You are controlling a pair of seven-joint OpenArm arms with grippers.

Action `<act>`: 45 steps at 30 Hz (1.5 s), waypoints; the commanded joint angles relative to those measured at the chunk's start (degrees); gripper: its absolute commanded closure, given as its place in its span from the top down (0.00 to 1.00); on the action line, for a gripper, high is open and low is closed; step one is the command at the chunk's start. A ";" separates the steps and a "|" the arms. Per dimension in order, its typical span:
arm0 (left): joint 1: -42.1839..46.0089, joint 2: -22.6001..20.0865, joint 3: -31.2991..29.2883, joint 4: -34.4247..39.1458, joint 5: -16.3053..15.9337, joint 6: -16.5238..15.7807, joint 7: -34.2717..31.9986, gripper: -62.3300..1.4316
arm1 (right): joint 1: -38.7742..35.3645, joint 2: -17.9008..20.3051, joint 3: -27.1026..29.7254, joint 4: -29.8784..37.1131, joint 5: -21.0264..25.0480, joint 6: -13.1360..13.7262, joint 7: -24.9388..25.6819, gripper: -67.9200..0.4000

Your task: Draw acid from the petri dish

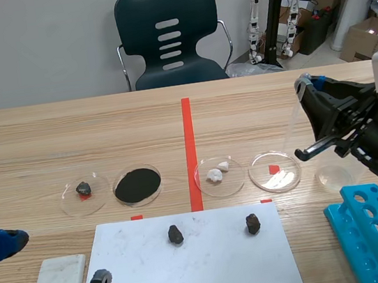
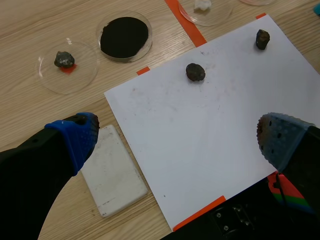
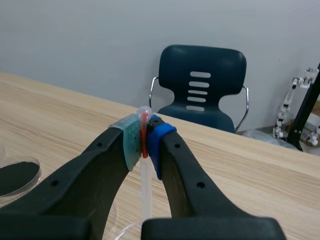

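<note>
Left gripper (image 2: 177,137): jaws wide apart, low over the left edge of the white sheet (image 1: 199,267). Two dark stones (image 1: 175,234) lie on the sheet. Blue tube rack (image 1: 370,228) at near right.

Petri dish (image 1: 274,170): clear, shallow, glinting. It sits at the right end of a four-dish row, right of the red tape line (image 1: 191,148).

Right gripper (image 3: 145,137): clamped on the bulb of a translucent pipette (image 3: 145,190). The stem hangs toward the dish's right rim; tip contact not discernible.

Pale wood table (image 1: 34,142). Dark chair (image 1: 169,35) and a grey wall behind.
</note>
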 commanded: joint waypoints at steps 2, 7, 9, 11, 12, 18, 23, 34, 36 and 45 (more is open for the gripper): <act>0.33 0.28 0.35 0.46 -0.37 -0.02 -0.94 1.00 | 1.60 -0.02 -0.26 -1.11 -0.68 0.04 2.25 0.02; 0.33 0.28 0.35 0.46 -0.37 -0.02 -0.94 1.00 | 3.13 -0.02 -1.11 -4.52 -2.97 -0.17 5.14 0.02; 0.33 0.28 0.35 0.46 -0.37 -0.02 -0.94 1.00 | 3.65 -0.02 -1.75 -5.66 -3.41 -0.20 6.23 0.02; 0.33 0.28 0.35 0.46 -0.37 -0.02 -0.94 1.00 | 3.91 -0.02 -2.21 -6.54 -3.48 -0.22 6.51 0.02; 0.33 0.28 0.35 0.46 -0.37 -0.02 -0.94 1.00 | 4.02 -0.02 -2.40 -6.91 -3.48 -0.22 6.69 0.02; 0.33 0.28 0.35 0.46 -0.37 -0.02 -0.94 1.00 | 4.07 -0.81 -2.58 -9.03 -6.49 -1.97 9.27 0.02; 0.33 0.28 0.35 0.46 -0.37 -0.02 -0.94 1.00 | 4.07 -0.96 -2.58 -10.82 -7.10 -2.36 10.73 0.02; 0.33 0.28 0.35 0.46 -0.37 -0.02 -0.94 1.00 | 5.88 -0.96 -2.58 -14.88 -7.28 -2.36 13.09 0.02; 0.33 0.28 0.35 0.46 -0.37 -0.02 -0.94 1.00 | 5.92 -0.96 -2.58 -15.19 -7.28 -2.36 13.66 0.02; 0.33 0.28 0.35 0.46 -0.37 -0.02 -0.94 1.00 | 5.84 -0.96 -2.58 -16.90 -7.28 -2.36 13.66 0.02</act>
